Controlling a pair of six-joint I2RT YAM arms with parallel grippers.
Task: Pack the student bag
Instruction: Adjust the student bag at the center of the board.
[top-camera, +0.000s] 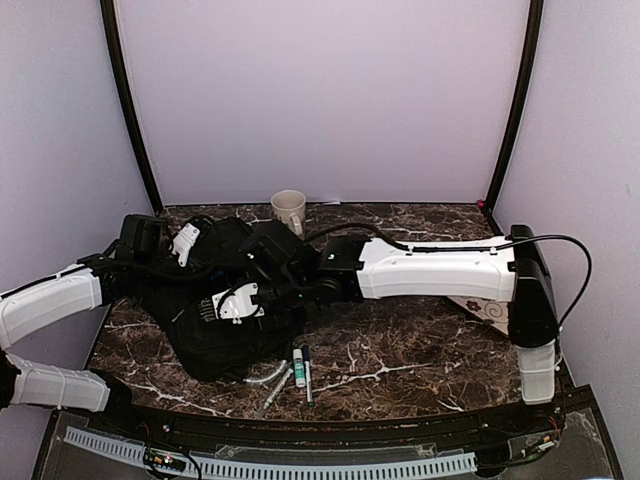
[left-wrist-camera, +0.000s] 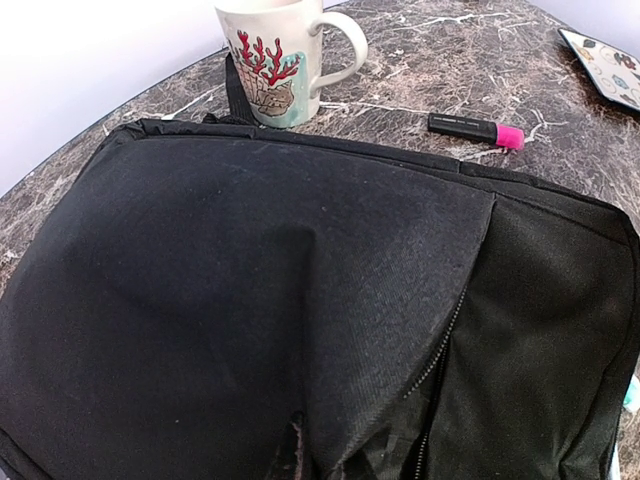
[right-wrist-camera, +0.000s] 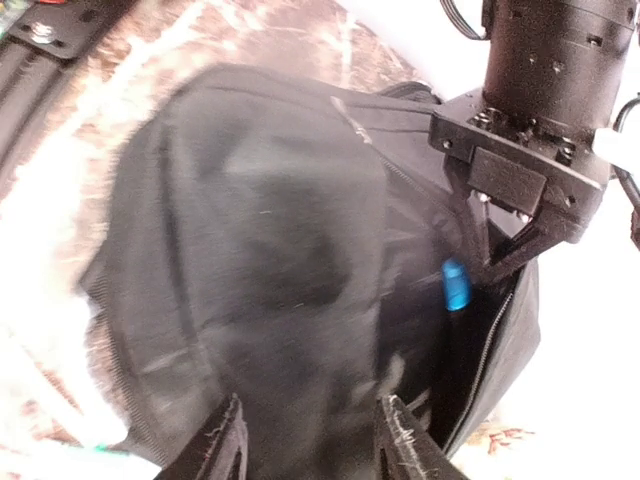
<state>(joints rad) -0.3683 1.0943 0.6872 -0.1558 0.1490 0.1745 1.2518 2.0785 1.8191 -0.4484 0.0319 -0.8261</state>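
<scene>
- Large black soft fabric student bag (top-camera: 220, 345) lies slumped just nearside of the white coral-print mug (top-camera: 288, 210).
- Left gripper (right-wrist-camera: 478, 268) is pinched tight on its zip edge; right gripper (right-wrist-camera: 315, 440) has jaws apart over the fabric, seemingly holding nothing.
- Looks limp and light; best gripped at the zip seam.

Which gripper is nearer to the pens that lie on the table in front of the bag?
Right. The right gripper is over the student bag, just beyond the pens. The left gripper is at the bag's zip edge, farther from them.
</scene>
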